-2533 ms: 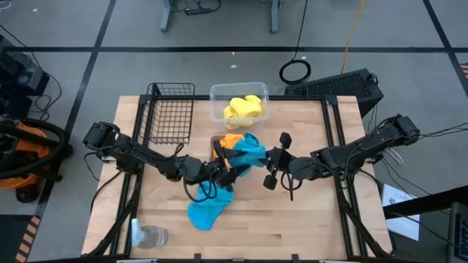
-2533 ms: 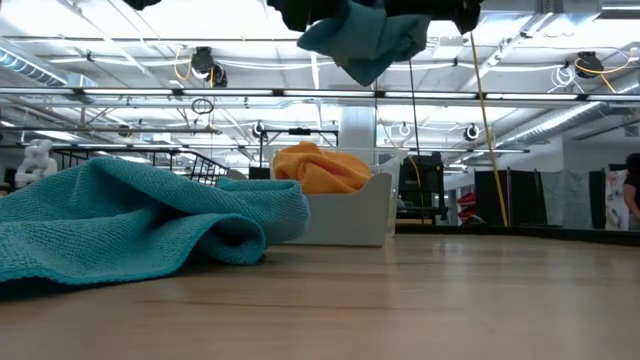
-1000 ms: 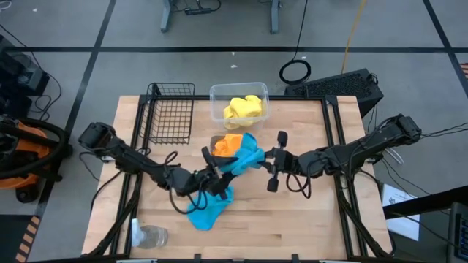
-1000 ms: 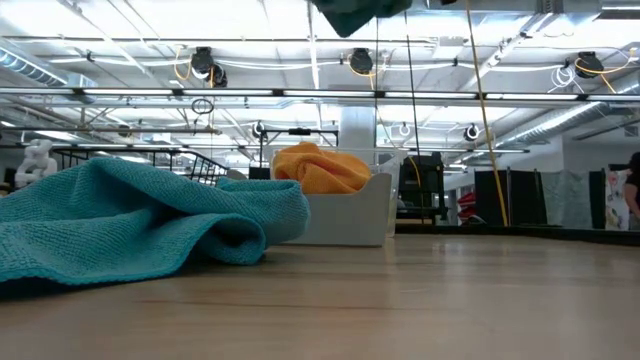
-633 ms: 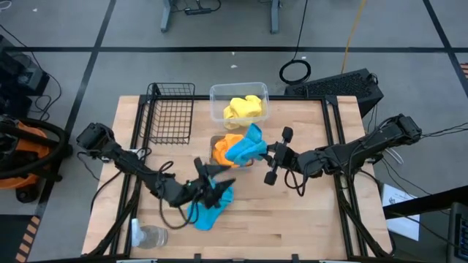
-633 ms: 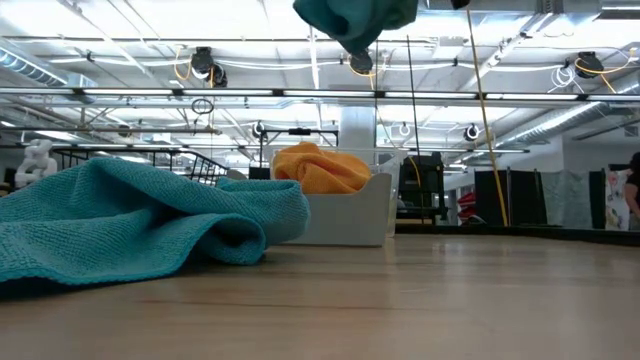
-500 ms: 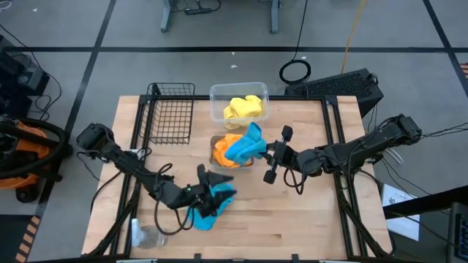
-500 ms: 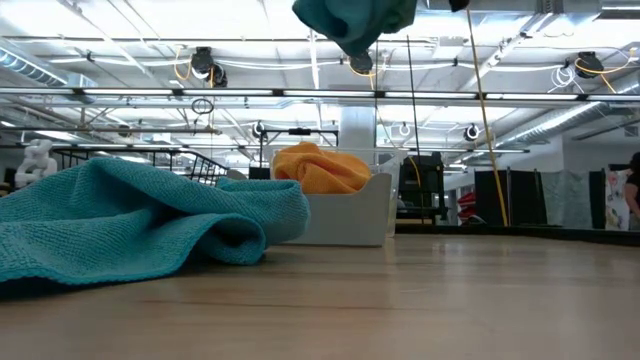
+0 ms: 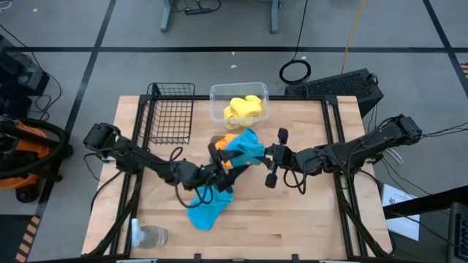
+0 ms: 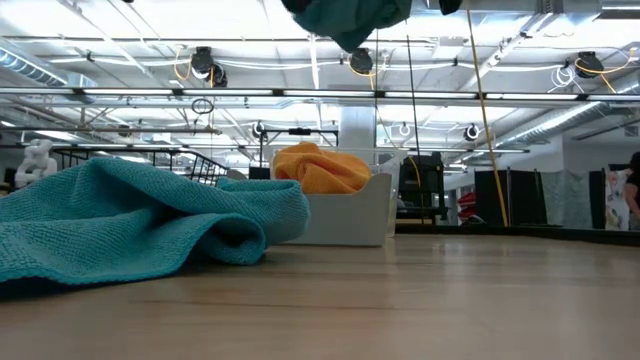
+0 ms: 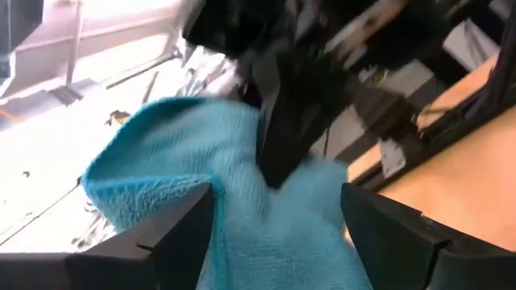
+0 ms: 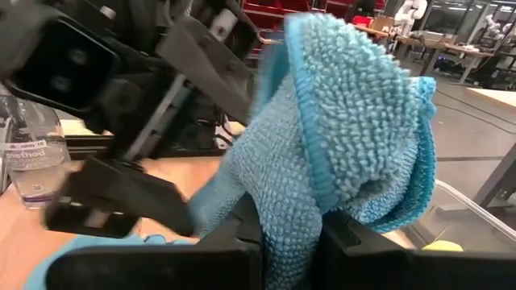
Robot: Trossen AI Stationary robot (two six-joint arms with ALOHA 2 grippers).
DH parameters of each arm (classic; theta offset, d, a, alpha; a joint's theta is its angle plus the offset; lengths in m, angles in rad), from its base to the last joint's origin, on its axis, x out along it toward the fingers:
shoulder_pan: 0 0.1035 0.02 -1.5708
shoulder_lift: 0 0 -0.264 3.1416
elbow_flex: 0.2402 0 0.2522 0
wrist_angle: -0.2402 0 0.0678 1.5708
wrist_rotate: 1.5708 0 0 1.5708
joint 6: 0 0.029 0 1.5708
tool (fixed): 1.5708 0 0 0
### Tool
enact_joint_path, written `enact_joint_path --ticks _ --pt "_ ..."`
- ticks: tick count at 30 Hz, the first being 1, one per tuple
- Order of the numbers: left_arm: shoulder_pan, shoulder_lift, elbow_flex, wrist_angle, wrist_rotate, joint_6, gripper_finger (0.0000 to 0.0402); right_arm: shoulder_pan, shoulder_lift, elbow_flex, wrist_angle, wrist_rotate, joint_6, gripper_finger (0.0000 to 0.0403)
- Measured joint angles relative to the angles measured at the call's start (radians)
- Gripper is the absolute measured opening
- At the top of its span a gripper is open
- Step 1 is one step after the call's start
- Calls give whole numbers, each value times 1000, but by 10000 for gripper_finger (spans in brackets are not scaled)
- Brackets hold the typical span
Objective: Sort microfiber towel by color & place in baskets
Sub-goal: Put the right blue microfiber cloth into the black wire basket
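The right gripper (image 9: pixel 257 155) is clamped on a blue towel (image 9: pixel 243 150), its fingers (image 12: pixel 242 234) pinched onto the cloth, which is held raised above the grey tray (image 10: pixel 345 215) of orange cloth (image 10: pixel 320 168). The left gripper (image 9: pixel 219 162) is held just beside that towel, its fingers (image 11: pixel 173 229) spread apart — a second blue towel (image 9: pixel 207 208) lies on the tabletop (image 9: pixel 307 219) nearby. Yellow cloth (image 9: pixel 243 108) is seen in the clear plastic tub (image 9: pixel 216 93), beside the black wire-mesh basket (image 9: pixel 170 113).

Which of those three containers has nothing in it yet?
The black wire-mesh basket at the table's far left. The clear plastic tub beside it holds a yellow towel, and the grey tray holds an orange towel.
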Motion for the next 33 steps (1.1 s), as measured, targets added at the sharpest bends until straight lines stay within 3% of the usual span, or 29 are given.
enact_joint_path --ticks 11,15,20,27,33 --pt "51 0 0 -85 -41 -58 276 1 0 0 2 -78 14 36" --pt "55 0 0 -122 -38 -56 259 0 0 0 2 -124 15 36" --pt "57 0 0 -124 -21 -51 185 1 0 0 2 -155 19 36" --pt "56 1 0 -126 -11 -32 21 1 0 0 -33 -154 46 64" --pt "42 1 0 -128 -11 -29 22 2 -16 1 -171 -150 117 149"
